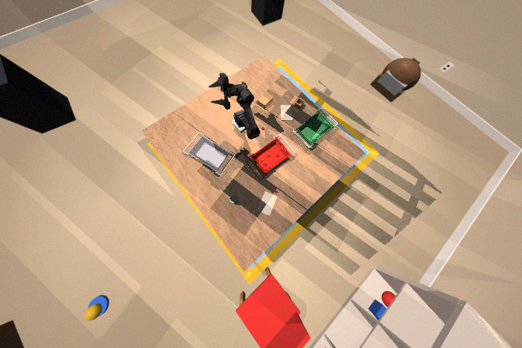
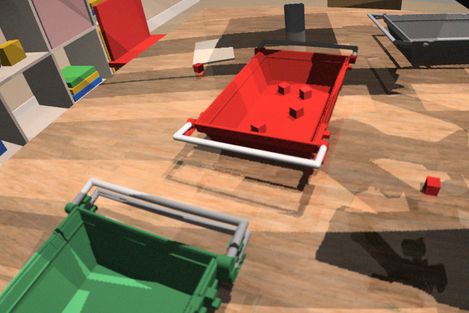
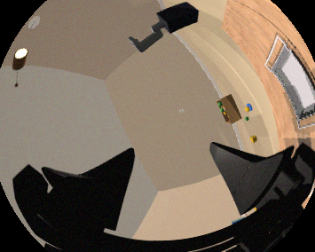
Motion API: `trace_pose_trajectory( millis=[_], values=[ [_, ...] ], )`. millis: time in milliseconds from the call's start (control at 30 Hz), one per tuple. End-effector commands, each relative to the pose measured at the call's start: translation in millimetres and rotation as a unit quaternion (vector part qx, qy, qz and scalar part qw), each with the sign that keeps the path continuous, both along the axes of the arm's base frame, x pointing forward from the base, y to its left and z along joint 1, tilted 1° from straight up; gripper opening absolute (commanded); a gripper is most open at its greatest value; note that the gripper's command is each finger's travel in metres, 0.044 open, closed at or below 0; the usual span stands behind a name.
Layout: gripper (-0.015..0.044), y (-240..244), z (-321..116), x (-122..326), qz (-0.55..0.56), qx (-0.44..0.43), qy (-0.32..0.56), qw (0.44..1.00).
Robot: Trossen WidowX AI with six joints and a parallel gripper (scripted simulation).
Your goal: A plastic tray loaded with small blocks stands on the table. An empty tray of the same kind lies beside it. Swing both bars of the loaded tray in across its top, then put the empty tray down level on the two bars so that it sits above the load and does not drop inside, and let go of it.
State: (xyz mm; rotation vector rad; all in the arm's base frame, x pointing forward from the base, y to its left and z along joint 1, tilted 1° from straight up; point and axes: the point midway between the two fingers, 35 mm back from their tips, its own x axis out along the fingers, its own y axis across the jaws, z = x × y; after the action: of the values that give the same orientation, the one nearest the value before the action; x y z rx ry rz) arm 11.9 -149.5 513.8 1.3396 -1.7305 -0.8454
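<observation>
The red tray point(image 1: 274, 163) point(image 2: 234, 101) stands upright mid-table, several small red blocks on its floor. Its white wire bar point(image 2: 246, 151) sticks out beyond one end; its dark wire bar point(image 2: 310, 44) sticks out beyond the other. An empty grey tray point(image 1: 209, 152) point(image 2: 427, 51) point(image 3: 300, 80) stands beside it, wire bars out at its ends. An empty green tray point(image 1: 314, 128) point(image 2: 124, 288) stands on the red tray's other side, also with wire bars. My gripper point(image 1: 211, 93) point(image 3: 172, 150) is open and empty, raised away from all trays, pointing off sideways.
Loose red blocks point(image 1: 263, 128) point(image 2: 431, 185) point(image 2: 198, 67) lie on the table. A dark cylinder point(image 1: 233, 200) point(image 2: 294, 18) stands beyond the red tray. A tan block point(image 1: 264, 101), a brown open box point(image 1: 298, 103) and pale flat pieces point(image 1: 286, 112) point(image 1: 268, 202) are also there.
</observation>
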Motion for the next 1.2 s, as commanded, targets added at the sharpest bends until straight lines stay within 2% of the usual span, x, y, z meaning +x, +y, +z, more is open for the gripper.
trace_pose_trajectory(
  millis=[0,233,367,567,767,900,1067,1167],
  values=[
    [0.0374,0,0,0,0.0,0.0,0.0,1.0],
    [0.019,0,1,-2,-0.002,-0.002,-0.007,1.0],
    [0.0085,6,10,-42,-0.048,-0.053,-0.141,0.987],
    [0.0082,38,24,-112,-0.115,-0.185,-0.351,0.91],
    [0.0082,95,33,-170,-0.152,-0.356,-0.491,0.781],
    [0.0082,142,34,-197,-0.155,-0.468,-0.539,0.682],
    [0.0082,205,33,-213,-0.152,-0.592,-0.547,0.572],
    [0.0082,233,32,-215,-0.143,-0.641,-0.541,0.525]
  ],
)
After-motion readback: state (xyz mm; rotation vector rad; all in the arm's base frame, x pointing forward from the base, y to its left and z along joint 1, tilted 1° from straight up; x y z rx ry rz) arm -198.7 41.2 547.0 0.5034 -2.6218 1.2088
